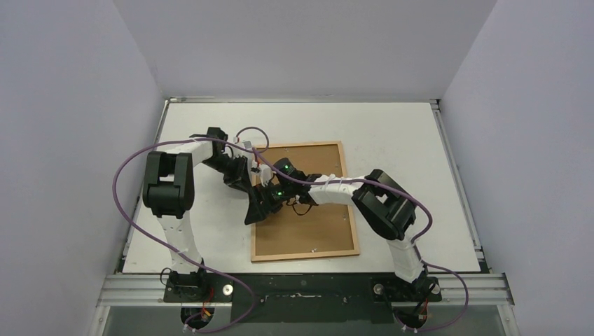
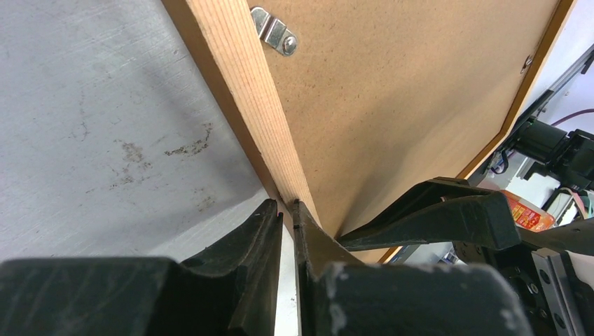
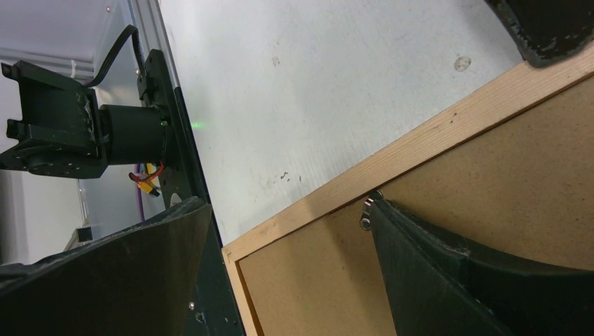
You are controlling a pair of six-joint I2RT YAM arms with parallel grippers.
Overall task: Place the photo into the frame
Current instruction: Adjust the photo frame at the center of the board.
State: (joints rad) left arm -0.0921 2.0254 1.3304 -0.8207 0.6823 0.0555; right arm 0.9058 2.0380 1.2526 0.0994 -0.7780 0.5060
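Observation:
The frame (image 1: 305,255) lies face down on the white table, its brown fibreboard backing (image 1: 312,224) filling it. The photo is hidden. At the frame's left rail (image 2: 242,91) my left gripper (image 2: 288,206) (image 1: 256,187) has its jaws almost together, with only a thin slit between them. Its tips touch the rail's outer edge, one finger over the wood and one on the table side. My right gripper (image 3: 288,210) (image 1: 258,210) stands open above the frame's left rail. Its right fingertip (image 3: 382,217) rests against a small metal clip (image 3: 365,213).
Another metal clip (image 2: 275,31) sits further along the same rail. The two wrists crowd together over the frame's left side, with purple cables (image 1: 129,210) looping around them. Grey walls enclose the table on three sides, and an aluminium rail (image 1: 308,285) runs along the near edge.

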